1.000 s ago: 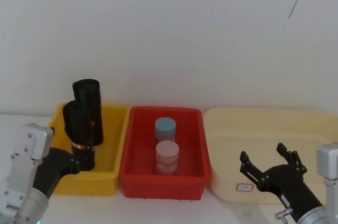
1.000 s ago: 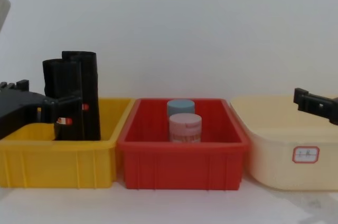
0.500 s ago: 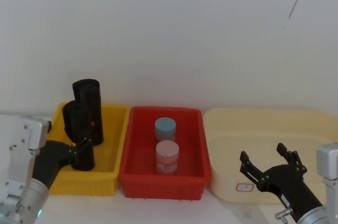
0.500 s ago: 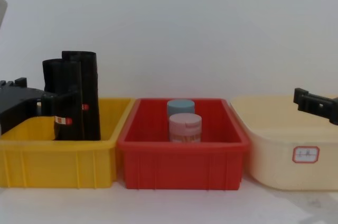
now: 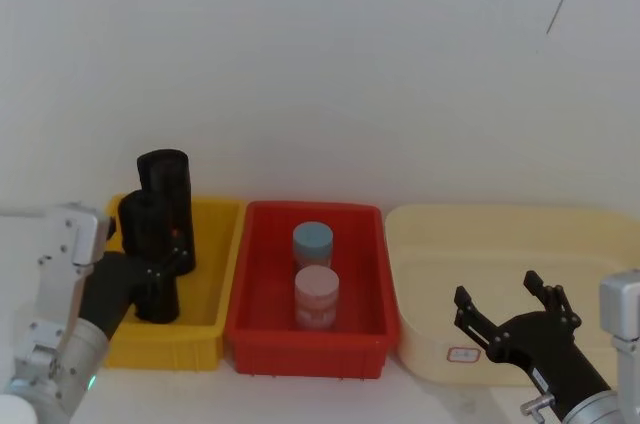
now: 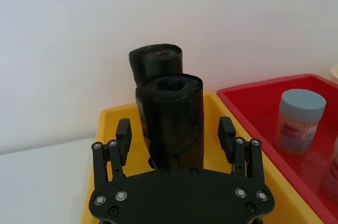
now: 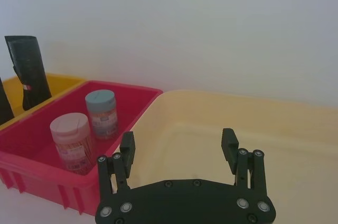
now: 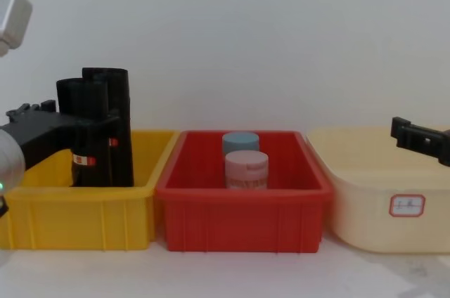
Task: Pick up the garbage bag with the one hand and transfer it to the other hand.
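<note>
Two black rolls stand upright in the yellow bin [image 5: 218, 284]. The nearer one is the garbage bag [image 6: 171, 110] [image 5: 143, 224] [image 8: 79, 101], with a red-and-white label low on its side. My left gripper [image 6: 174, 134] [image 5: 160, 266] [image 8: 90, 127] is open, one finger on each side of this roll around mid-height, with small gaps to it. The twin roll [image 6: 156, 59] [image 5: 166, 184] stands just behind. My right gripper [image 5: 510, 316] [image 7: 178, 147] hangs open over the cream bin [image 5: 500, 234], holding nothing.
A red bin [image 5: 300, 344] between the yellow and cream bins holds a blue-lidded jar [image 5: 313, 241] and a pink-lidded jar [image 5: 316, 294]. The three bins stand in a row close to a white wall.
My left gripper has risen along the nearer roll, from near its label to mid-height, staying around it. The rolls and the right arm have not moved.
</note>
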Motion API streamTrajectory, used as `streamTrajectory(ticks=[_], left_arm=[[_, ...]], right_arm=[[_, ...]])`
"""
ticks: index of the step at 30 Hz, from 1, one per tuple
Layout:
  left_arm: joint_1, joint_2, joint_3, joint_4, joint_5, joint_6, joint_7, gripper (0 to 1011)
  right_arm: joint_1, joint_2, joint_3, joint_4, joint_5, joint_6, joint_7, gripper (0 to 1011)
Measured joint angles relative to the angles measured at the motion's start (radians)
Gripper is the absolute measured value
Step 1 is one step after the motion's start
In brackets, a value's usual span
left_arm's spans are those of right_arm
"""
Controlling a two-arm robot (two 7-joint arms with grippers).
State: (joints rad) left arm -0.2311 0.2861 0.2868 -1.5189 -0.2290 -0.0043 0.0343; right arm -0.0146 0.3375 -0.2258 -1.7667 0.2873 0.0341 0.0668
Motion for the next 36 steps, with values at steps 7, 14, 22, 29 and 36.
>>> streamTrajectory(ticks=[7, 14, 22, 29, 36], left_arm=[[-0.030, -0.014, 0.003, 0.039, 0.001, -0.007, -0.020, 992], [-0.049, -0.026, 0.000, 0.061, 0.003, -0.013, -0.031, 826], [-0.058, -0.028, -0.002, 0.065, 0.029, -0.016, -0.026, 592], [-0.061, -0.026, -0.001, 0.047, 0.057, -0.020, -0.016, 540], [-0.070, -0.019, 0.004, 0.021, 0.073, -0.026, -0.028, 523]], right_arm=[[0.000, 0.000, 0.000, 0.000, 0.000, 0.000, 0.000, 1000], [0.000, 0.000, 0.000, 0.000, 0.000, 0.000, 0.000, 1000], [0.000, 0.000, 0.000, 0.000, 0.000, 0.000, 0.000, 1000], [0.000, 0.000, 0.000, 0.000, 0.000, 0.000, 0.000, 1000], [0.000, 0.000, 0.000, 0.000, 0.000, 0.000, 0.000, 1000]])
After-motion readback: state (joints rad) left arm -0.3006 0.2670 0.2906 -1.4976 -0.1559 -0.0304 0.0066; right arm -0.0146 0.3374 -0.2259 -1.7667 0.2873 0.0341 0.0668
